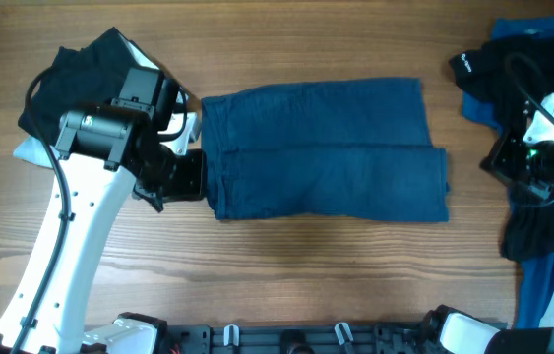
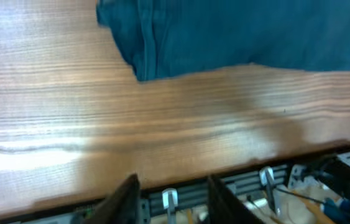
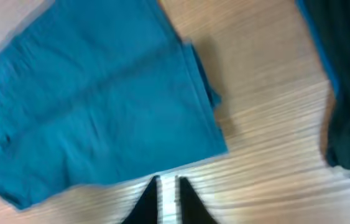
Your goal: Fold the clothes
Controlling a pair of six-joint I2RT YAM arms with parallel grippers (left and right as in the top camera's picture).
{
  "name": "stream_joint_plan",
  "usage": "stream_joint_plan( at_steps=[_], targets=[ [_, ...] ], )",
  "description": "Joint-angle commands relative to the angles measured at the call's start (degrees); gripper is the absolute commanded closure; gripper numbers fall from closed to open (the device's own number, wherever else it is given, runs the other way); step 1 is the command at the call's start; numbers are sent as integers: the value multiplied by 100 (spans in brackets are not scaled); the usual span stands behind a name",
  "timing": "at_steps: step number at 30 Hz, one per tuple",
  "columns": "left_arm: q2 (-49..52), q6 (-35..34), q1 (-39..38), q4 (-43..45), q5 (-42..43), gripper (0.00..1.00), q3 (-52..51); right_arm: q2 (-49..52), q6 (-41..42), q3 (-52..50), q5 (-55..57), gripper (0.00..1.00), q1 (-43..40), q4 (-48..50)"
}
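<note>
clothes (image 1: 326,147) lying flat, left pincer (image 2: 173,183) apart, empty, right pincer (image 3: 168,183) almost together, empty

Evenly and brightly lit from above in the overhead view; sharp across the frame, with only a thin soft shadow along the near edge of the clothes (image 1: 326,147). Blurred throughout in the left wrist view: wood grain smeared, pale glare band on the desk (image 2: 32,158) at left, broad faint shadow at right, left fingers (image 2: 122,199) dark and unfocused. Softer still in the right wrist view; washed-out glare beside the right fingers (image 3: 147,208), cloth tinted teal.
</note>
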Motion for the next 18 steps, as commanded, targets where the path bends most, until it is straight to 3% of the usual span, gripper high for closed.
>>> stream_joint_plan(
  at_steps=[1, 2, 3, 4, 5, 9, 18],
  targets=[
    [-70, 26, 20, 879, -11, 56, 2, -44, -55, -474, -776, 78, 201, 953],
    [-9, 26, 20, 1213, -11, 65, -35, 37, -28, -765, -1075, 78, 339, 1545],
    [122, 24, 20, 1565, -7, 82, -63, 151, 63, -973, -1209, 79, 472, 1982],
    [243, 26, 20, 1751, -11, 90, -76, 267, 129, -1119, -1237, 83, 584, 2295],
    [529, 26, 20, 2149, -9, 96, -116, 555, 525, -1357, -1231, 96, 796, 2883],
    [1436, 28, 15, 2800, 361, 96, -122, 1482, 1088, -1609, -1281, 95, 1261, 4266],
    [3233, 26, -26, 3707, 61, 96, -125, 3482, 1834, -1606, -1329, 96, 1681, 5858]
  ],
)
